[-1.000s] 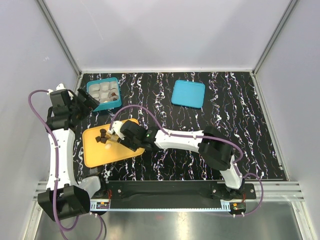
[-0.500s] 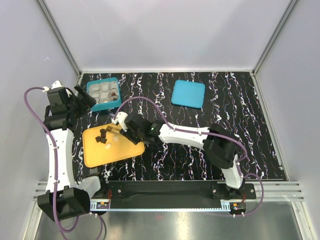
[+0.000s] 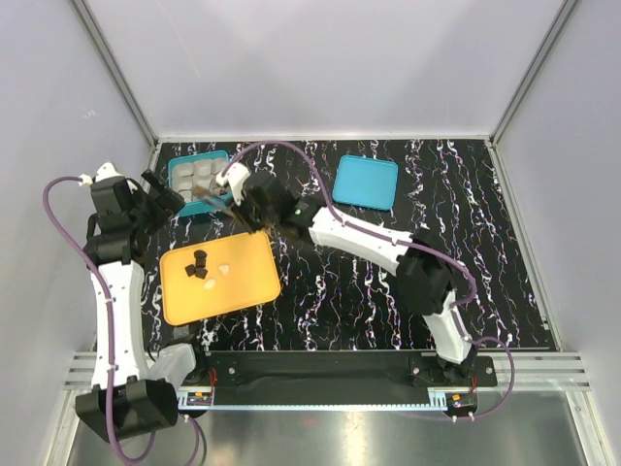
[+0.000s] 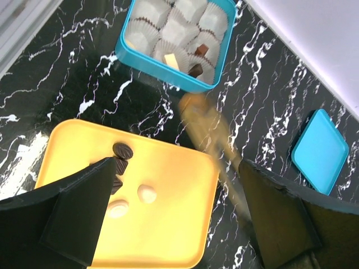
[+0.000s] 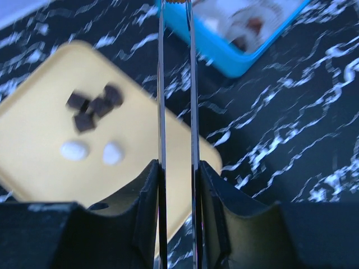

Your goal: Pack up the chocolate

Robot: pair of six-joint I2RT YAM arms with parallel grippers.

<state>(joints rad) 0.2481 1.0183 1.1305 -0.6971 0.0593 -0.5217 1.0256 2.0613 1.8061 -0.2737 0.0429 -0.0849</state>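
Several chocolate pieces lie on the orange tray: dark ones and two cream-white ones. The teal box holds a cream piece and brown pieces in its pale cups. My right gripper is shut on thin metal tongs, whose tips reach the box's near edge; they look blurred in the left wrist view. I cannot tell what the tips hold. My left gripper is open and empty near the teal box.
A flat teal lid lies at the back, right of the middle. The black marbled table is walled by white panels on the left, back and right. The right arm stretches across the table's middle.
My right gripper with the tongs has moved from over the orange tray back to the teal box. My left gripper has drawn a little to the left.
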